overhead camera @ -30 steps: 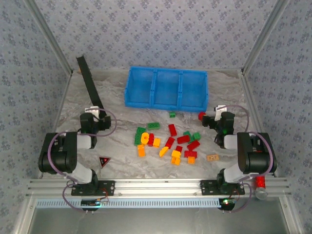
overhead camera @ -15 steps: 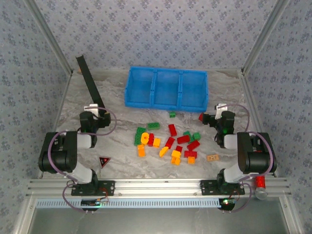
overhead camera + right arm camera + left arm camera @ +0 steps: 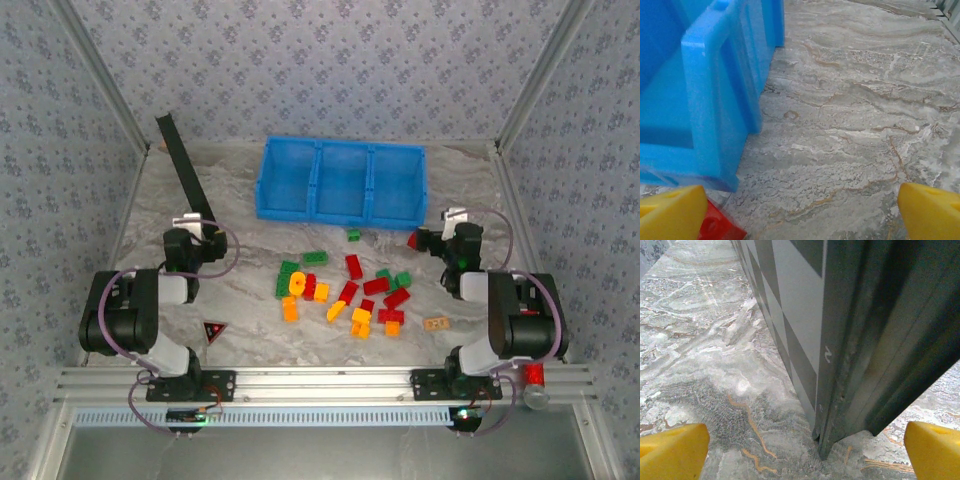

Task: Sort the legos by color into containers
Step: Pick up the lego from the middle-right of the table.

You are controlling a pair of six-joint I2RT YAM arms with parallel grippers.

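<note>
Your right gripper [image 3: 432, 241] stands wide open beside a red lego [image 3: 413, 239] just off the blue tray's [image 3: 342, 147] near right corner, your left gripper [image 3: 193, 228] is also spread apart, and the other legos [image 3: 350, 295] lie scattered on the table [image 3: 250, 265] between the arms.

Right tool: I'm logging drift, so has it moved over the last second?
Yes, slightly: the right tool has crept toward the far side, closer to level with the blue tray's front wall.
</note>
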